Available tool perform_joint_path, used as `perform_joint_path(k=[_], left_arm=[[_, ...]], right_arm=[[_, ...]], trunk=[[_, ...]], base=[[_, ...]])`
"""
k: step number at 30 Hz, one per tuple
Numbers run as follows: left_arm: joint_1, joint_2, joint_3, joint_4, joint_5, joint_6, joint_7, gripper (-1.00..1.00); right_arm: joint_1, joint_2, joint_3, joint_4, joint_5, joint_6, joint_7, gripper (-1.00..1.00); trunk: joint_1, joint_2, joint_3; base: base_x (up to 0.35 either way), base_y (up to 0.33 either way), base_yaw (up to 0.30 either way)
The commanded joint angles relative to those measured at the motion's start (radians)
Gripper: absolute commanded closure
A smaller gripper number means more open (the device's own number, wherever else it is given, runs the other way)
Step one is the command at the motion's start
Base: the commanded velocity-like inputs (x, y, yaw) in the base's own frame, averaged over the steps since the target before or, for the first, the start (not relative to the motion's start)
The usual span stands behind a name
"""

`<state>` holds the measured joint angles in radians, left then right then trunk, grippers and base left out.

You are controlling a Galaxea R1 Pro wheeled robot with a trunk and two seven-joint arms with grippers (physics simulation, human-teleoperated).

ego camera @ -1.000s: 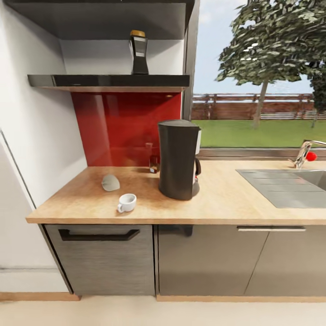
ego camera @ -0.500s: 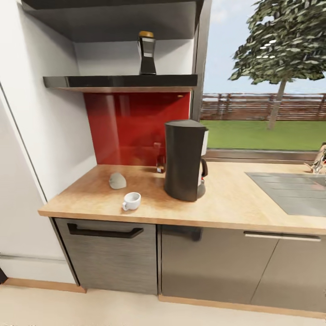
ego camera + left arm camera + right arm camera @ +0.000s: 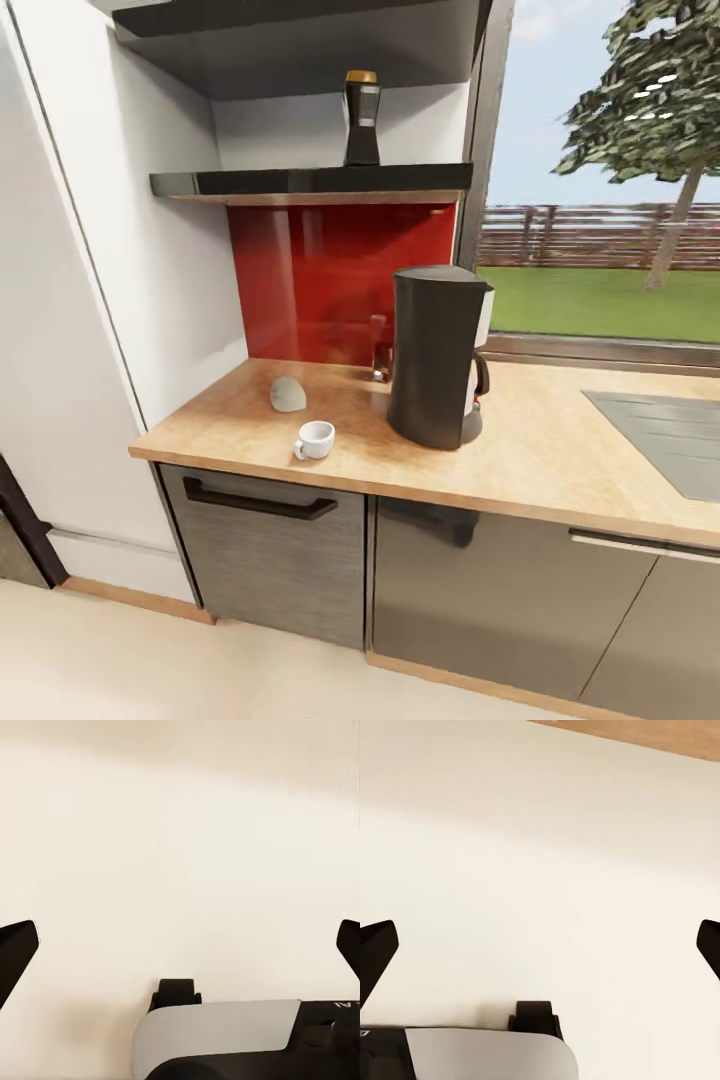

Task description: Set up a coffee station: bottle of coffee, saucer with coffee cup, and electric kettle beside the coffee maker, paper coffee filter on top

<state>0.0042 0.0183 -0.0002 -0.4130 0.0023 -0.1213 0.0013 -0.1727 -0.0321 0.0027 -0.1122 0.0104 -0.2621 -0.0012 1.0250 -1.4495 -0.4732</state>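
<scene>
With both end effectors spread wide and empty over bare floor, the bottle of coffee (image 3: 361, 117) on the high shelf (image 3: 310, 182) could be toppled by an overreaching grasp, or the coffee cup (image 3: 315, 439) near the surface's (image 3: 560, 470) front edge knocked off.

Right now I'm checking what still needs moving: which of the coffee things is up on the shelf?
The bottle of coffee, dark with a gold cap, stands on the shelf. The coffee maker and cup sit on the countertop.

sink (image 3: 660, 435) cropped, small bottle (image 3: 381, 352) half-hidden
</scene>
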Motion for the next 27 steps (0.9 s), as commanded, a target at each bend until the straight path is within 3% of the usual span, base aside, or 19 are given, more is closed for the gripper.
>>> perform_joint_path(k=[1, 19, 27], left_arm=[[0.0, 0.0, 0.0, -0.001, 0.0, -0.001, 0.0, -1.0], [0.0, 0.0, -0.001, -0.001, 0.0, -0.001, 0.0, -1.0], [0.0, -0.001, -0.001, -0.001, 0.0, -0.001, 0.0, -1.0]], right_arm=[[-0.001, 0.0, 0.0, 0.001, 0.001, -0.003, 0.0, -1.0], [-0.001, 0.001, 0.0, 0.002, 0.002, -0.003, 0.0, -1.0], [-0.001, 0.001, 0.0, 0.002, 0.002, -0.003, 0.0, -1.0]], trunk=[[0.0, 0.0, -0.001], [0.0, 0.0, -0.001], [0.0, 0.0, -0.001]], base=[[0.0, -0.004, 0.271], [0.0, -0.005, 0.269], [0.0, -0.217, 0.12]])
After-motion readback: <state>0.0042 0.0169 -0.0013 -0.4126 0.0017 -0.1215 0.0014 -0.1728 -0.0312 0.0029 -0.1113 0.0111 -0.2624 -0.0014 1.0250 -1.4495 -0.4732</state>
